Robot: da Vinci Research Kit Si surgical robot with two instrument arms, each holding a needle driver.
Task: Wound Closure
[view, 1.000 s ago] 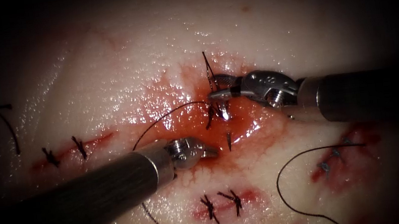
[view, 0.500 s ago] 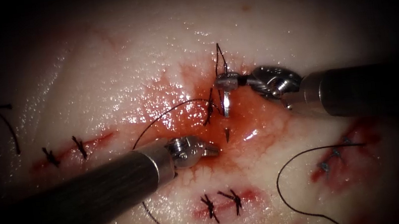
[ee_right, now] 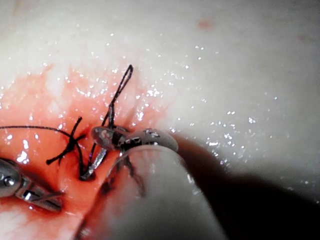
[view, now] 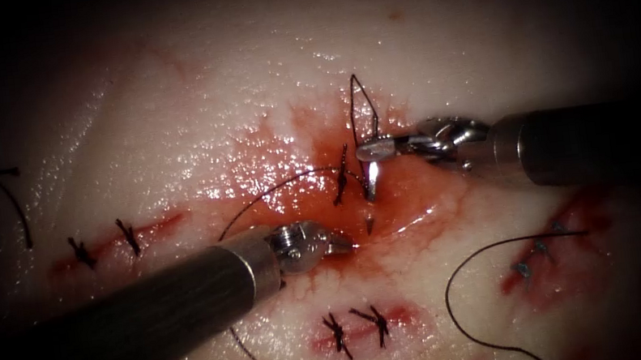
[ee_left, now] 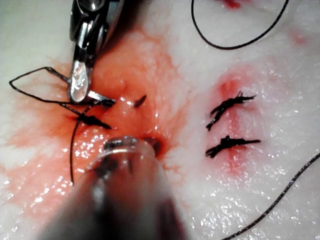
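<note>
My right tool (view: 372, 151) reaches in from the right, its jaws shut on the curved needle (view: 370, 180) near its thread end. The needle runs down from the jaws into the tissue at the red, wet cut (view: 389, 204). A short dark point (view: 367, 221) pokes out of the tissue just below. A thread loop (view: 364, 101) stands above the jaws. A dark stitch (view: 341, 177) lies just left of the needle. My left tool (view: 340, 243) rests on the tissue left of that point, shut and holding nothing. The right wrist view shows the needle (ee_right: 96, 162) entering the tissue.
Thread (view: 257, 196) arcs from the stitch to the left tool's shaft. Three stitched cuts lie around: left (view: 104, 243), front (view: 355, 327) and right (view: 541, 247). A loose thread (view: 466, 301) curls at front right. A cut thread end (view: 16, 205) lies far left.
The right tool's wrist has rolled and its jaws have shifted right, turning the needle more upright. The thread loop has risen and swung right. The left tool has stayed put.
</note>
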